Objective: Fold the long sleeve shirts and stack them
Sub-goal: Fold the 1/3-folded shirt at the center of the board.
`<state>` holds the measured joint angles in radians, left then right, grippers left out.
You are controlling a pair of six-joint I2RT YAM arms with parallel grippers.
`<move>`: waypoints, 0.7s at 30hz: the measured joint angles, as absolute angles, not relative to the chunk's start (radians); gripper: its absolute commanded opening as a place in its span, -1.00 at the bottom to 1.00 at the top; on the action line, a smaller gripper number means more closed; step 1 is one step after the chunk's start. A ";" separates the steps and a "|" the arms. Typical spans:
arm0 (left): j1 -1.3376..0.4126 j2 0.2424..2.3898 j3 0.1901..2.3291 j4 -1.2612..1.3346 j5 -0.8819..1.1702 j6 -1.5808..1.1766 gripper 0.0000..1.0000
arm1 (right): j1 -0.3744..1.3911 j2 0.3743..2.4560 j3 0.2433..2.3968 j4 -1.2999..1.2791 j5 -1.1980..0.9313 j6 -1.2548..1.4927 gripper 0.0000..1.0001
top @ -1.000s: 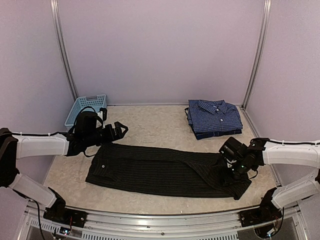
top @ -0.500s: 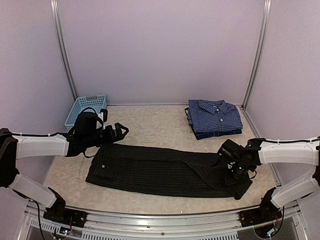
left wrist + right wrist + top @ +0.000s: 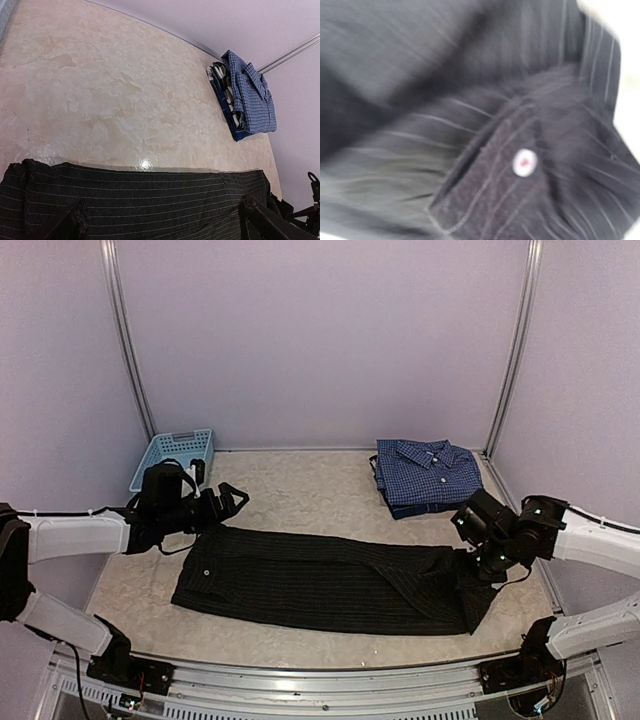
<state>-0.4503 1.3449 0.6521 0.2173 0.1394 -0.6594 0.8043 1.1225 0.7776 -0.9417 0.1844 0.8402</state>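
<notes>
Nearest the arm bases, the black pinstripe shirt lies across the table as one long flat strip running L to R. It looks narrowed lengthwise already, but it's not yet folded down to a compact packet. At its R end the right gripper is closed on the cloth. In the top view the fabric bunches & rises to it. The R wrist cam shows only blurred black stripes w/ a pale round button; its own fingers aren't visible there. The left gripper hovers just over the strip's far L edge, jaws fully apart, holding nothing.

Farther back on the R, the blue check shirt sits folded, collar up, well apart from the black one, so that one looks done. In the far L corner is a light blue basket, not involved.

Est. progress: approx halfway. Left to do: fold the black strip crosswise into a packet, prob. w/ both ends gripped, then carry it over & stack it on the blue one.
</notes>
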 measured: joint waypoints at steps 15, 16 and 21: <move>-0.484 1.336 0.628 0.392 0.327 -0.713 0.93 | 0.824 0.844 0.997 -0.875 -0.025 0.796 -1.00; -0.517 1.336 0.633 0.398 0.324 -0.702 0.93 | 0.826 0.858 0.997 -0.845 -0.036 0.787 -1.00; -0.653 1.338 0.699 0.414 0.326 -0.664 0.93 | 0.838 0.969 0.997 -0.686 -0.072 0.730 -1.00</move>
<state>-0.6525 1.3376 0.6987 0.4137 0.3256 -0.6640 0.8383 0.9691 0.9970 -0.6857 -0.0715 0.7296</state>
